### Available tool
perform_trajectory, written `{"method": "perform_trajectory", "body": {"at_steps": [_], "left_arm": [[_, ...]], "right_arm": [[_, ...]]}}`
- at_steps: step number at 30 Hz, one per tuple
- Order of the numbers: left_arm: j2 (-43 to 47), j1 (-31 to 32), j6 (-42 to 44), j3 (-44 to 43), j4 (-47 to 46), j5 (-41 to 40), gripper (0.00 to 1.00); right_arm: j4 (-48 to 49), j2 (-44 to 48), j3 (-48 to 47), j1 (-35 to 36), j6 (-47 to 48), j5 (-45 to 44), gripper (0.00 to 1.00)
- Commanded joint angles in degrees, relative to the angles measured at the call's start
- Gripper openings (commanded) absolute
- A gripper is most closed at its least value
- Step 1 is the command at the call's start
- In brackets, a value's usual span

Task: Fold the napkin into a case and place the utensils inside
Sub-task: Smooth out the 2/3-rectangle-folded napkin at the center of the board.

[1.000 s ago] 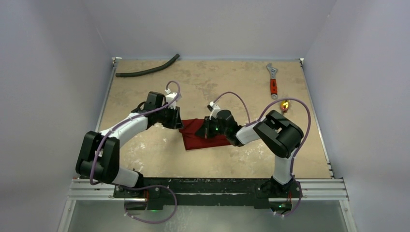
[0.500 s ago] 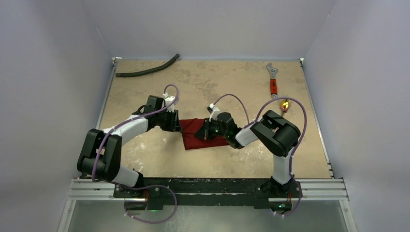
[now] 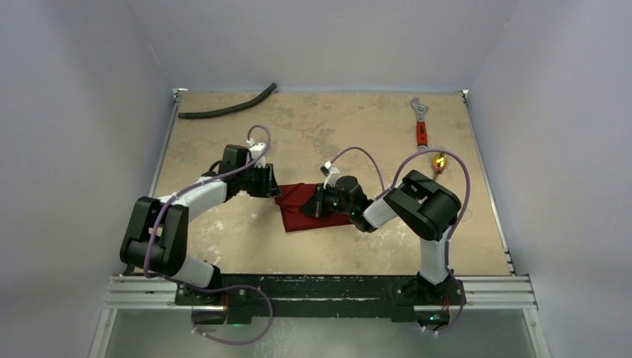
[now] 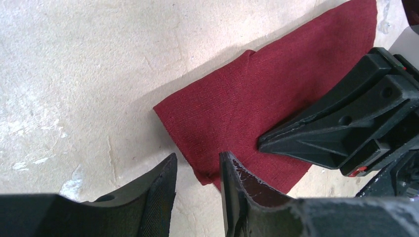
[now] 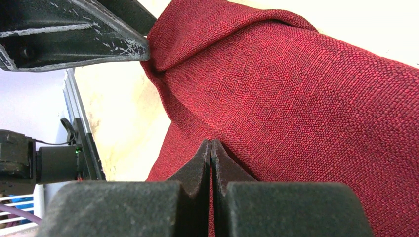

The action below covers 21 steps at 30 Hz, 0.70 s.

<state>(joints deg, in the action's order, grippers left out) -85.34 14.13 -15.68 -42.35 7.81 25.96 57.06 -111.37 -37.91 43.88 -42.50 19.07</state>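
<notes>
Napkin: folded, mid-counter, long axis roughly parallel to near edge | left pincer: released, jaws parted at napkin's left corner | right pincer: clenched, tip on cloth

Napkin at table centre; hose back left; wrench back right.

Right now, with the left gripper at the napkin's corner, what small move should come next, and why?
Probably ease the left gripper forward so its parted jaws straddle the near corner of the napkin. That corner sits at the gap, not gripped, while the shut right gripper presses the napkin down.
</notes>
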Motion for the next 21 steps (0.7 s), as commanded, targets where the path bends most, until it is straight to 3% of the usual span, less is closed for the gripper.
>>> {"method": "perform_trajectory", "body": {"at_steps": [1,7,21], "left_arm": [[-0.14,-0.33,-2.35,1.06,-4.98,3.90,0.33],[0.20,-0.32,-1.73,2.68,-5.38,4.89,0.07],[1.22,1.19,4.22,3.59,-1.39,1.37,0.00]], "right_arm": [[-3.06,-1.46,0.78,0.69,0.63,0.27,0.00],[-3.41,-1.67,0.71,0.68,0.34,-0.07,0.00],[-2.00,-1.28,1.94,0.69,-1.04,-0.66,0.00]]}}
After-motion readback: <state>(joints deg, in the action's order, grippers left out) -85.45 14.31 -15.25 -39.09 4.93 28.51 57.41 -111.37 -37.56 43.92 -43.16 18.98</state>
